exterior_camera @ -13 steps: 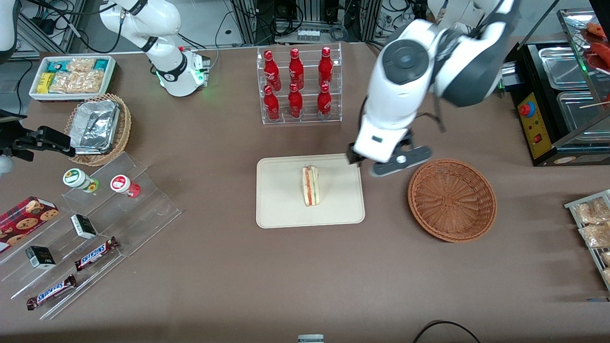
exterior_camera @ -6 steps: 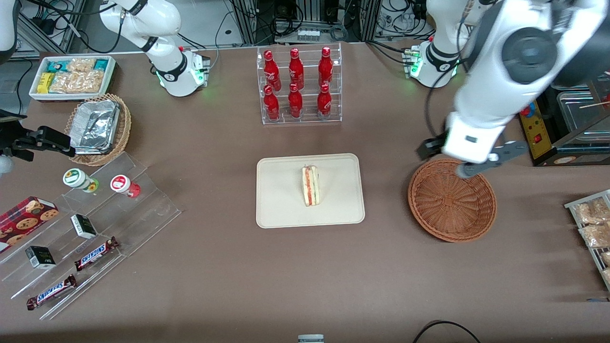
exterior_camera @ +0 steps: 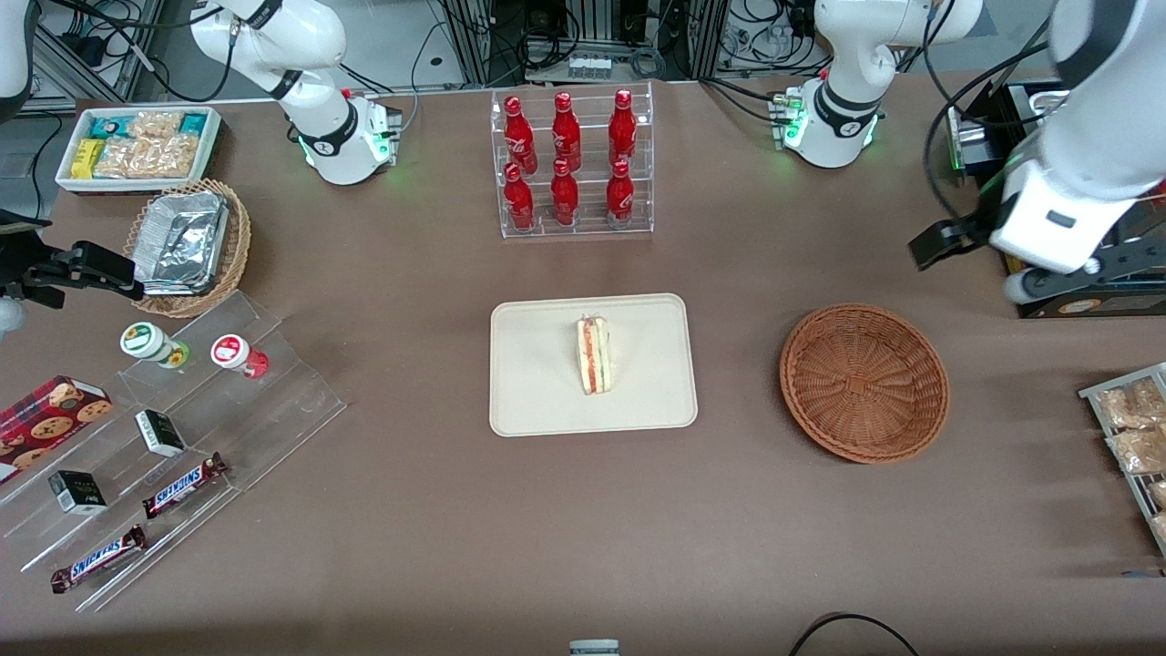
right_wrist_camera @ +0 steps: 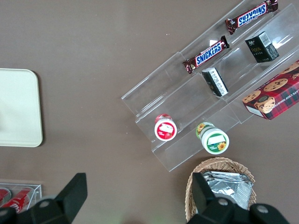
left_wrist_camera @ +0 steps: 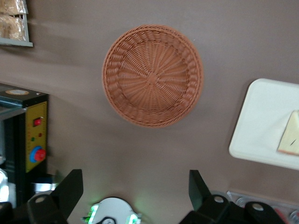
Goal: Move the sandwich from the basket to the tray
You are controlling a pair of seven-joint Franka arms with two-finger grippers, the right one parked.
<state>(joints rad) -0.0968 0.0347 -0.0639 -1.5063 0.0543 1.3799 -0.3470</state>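
Observation:
The sandwich (exterior_camera: 594,355) lies on its side on the cream tray (exterior_camera: 537,383), with its red and green filling edge showing. The reddish-brown wicker basket (exterior_camera: 864,383) stands beside the tray, toward the working arm's end, and is empty. My left gripper (exterior_camera: 1048,273) hangs high above the table, farther from the front camera than the basket and past it toward the working arm's end. It is open and empty. The left wrist view shows the gripper (left_wrist_camera: 135,186) with its fingers wide apart, the empty basket (left_wrist_camera: 153,75), a tray corner (left_wrist_camera: 261,126) and part of the sandwich (left_wrist_camera: 289,135).
A rack of red bottles (exterior_camera: 569,164) stands farther back than the tray. A black machine with a red button (exterior_camera: 1025,237) sits by the gripper. A snack rack (exterior_camera: 1130,428) stands at the working arm's end. Acrylic shelves with candy bars (exterior_camera: 182,428), a foil basket (exterior_camera: 187,241) and a white bin (exterior_camera: 137,146) lie toward the parked arm's end.
My gripper has moved from the tray's edge, over the basket, to the working arm's end of the table. The sandwich has stayed on the tray.

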